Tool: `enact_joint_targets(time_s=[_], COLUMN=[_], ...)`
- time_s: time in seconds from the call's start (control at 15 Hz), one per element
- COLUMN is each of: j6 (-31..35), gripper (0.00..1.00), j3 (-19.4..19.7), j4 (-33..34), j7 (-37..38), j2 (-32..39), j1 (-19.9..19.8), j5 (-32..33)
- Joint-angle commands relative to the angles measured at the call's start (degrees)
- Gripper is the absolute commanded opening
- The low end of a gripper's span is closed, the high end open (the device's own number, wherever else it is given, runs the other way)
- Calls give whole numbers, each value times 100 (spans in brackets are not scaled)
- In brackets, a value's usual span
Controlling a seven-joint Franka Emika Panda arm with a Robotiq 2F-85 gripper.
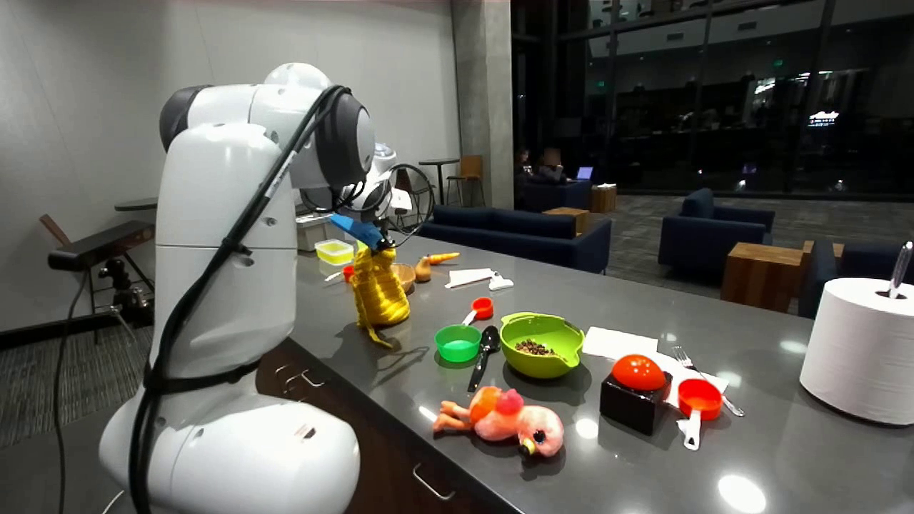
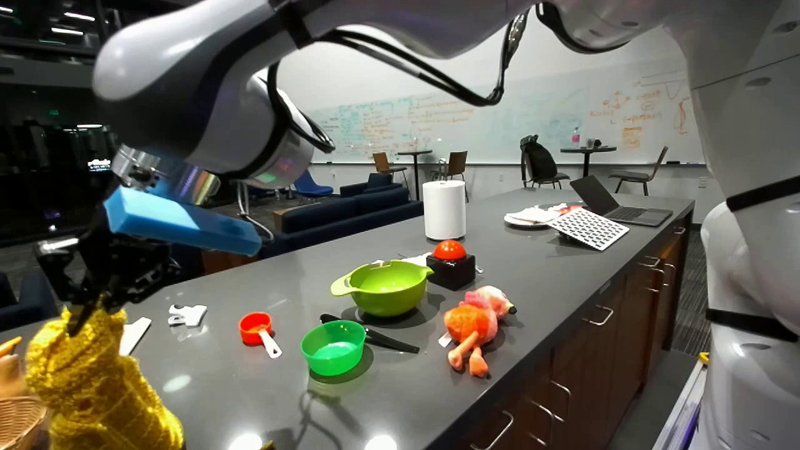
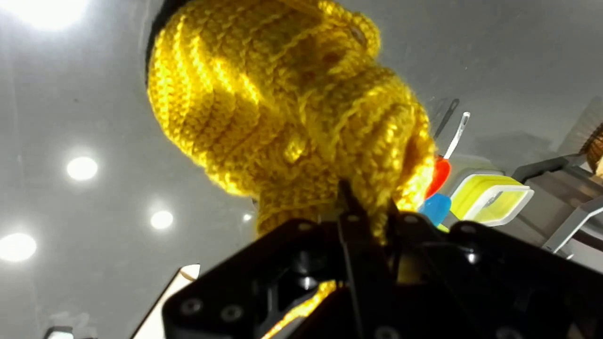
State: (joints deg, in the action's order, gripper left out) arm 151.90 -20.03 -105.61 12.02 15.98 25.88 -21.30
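The gripper (image 3: 370, 197) is nearly closed, pinching a fold at the top of the yellow knitted item (image 1: 378, 291), which sits near the wicker basket (image 2: 17, 420) on the grey counter (image 1: 564, 287), narrow end up, long axis roughly upright, leaning slightly

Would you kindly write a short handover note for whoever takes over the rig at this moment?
Fingers: shut on the upper part of the yellow knitted item.
Where: the item is roughly upright at the counter; whether its base bears weight is hard to tell. In an exterior view the wicker basket is close beside it, while the red scoop and green cup stand apart, farther along.
Done: the item is gripped.
Left: it has not yet been let go.
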Motion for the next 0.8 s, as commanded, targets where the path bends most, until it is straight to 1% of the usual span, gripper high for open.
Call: enact_joint_targets(time_s=[0.0,0.2,0.4,0.6,0.73], j6=[573,818,971,932,864], gripper=[2,2,2,2,2], j3=[-356,-532,-555,-482,-438], j4=[-1417,-2387,-3188,-3768,-4097], j7=[-355,-580,-750,-726,-591], j2=[-791,-1304,-1845,-2324,-2608], j1=[-375,-510,-422,-266,-195], j5=[-750,-1418,-2074,-2430,-2450])
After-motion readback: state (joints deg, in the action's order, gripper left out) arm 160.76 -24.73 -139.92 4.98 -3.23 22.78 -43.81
